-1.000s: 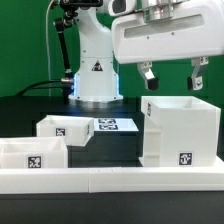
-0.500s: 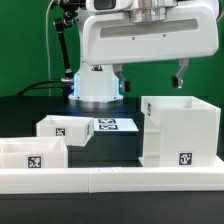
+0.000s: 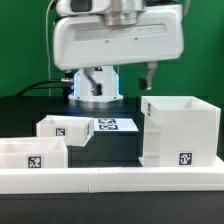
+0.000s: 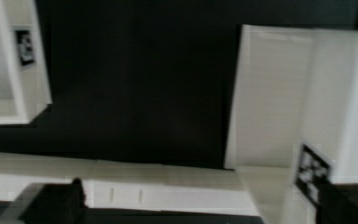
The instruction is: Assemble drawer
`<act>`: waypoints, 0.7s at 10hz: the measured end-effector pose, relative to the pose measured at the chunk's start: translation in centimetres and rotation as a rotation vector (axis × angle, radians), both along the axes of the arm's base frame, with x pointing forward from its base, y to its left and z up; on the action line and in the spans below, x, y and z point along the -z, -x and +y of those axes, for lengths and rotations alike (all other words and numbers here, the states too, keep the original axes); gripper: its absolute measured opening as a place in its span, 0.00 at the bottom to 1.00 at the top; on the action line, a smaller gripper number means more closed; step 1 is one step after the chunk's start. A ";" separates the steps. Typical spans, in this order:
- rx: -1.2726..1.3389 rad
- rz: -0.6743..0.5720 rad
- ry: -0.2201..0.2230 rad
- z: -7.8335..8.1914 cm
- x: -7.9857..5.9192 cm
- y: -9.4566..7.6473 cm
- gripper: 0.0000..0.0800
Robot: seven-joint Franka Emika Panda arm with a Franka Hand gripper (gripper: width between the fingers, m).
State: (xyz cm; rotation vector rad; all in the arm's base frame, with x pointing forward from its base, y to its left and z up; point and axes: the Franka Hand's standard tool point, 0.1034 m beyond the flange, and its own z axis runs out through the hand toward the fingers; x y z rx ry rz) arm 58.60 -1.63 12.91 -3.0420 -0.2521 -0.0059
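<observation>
The large white open-topped drawer case (image 3: 180, 130) stands at the exterior view's right, with a marker tag on its front. A small white drawer box (image 3: 62, 127) sits left of the middle, and another white tagged part (image 3: 30, 155) lies at the near left. My gripper (image 3: 121, 80) hangs high above the table, left of the case, with its fingers (image 3: 150, 76) wide apart and nothing between them. The wrist view shows the case (image 4: 300, 90), a white part with a tag (image 4: 5, 60) and both dark fingertips (image 4: 37, 204).
The marker board (image 3: 112, 126) lies flat on the black table behind the parts. A long white rail (image 3: 110, 182) runs along the front edge and also shows in the wrist view (image 4: 149, 178). The robot base (image 3: 96, 88) stands at the back.
My gripper has moved toward the exterior view's left, from above the case to above the table's middle. It stays open and empty. The parts have not moved.
</observation>
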 end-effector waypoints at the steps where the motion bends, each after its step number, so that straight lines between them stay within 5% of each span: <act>1: -0.025 -0.002 0.004 -1.2 0.5 0.4 0.81; 3: -0.022 -0.008 0.011 -5.1 2.4 1.0 0.81; 7: -0.019 -0.004 0.011 -5.3 2.7 1.0 0.81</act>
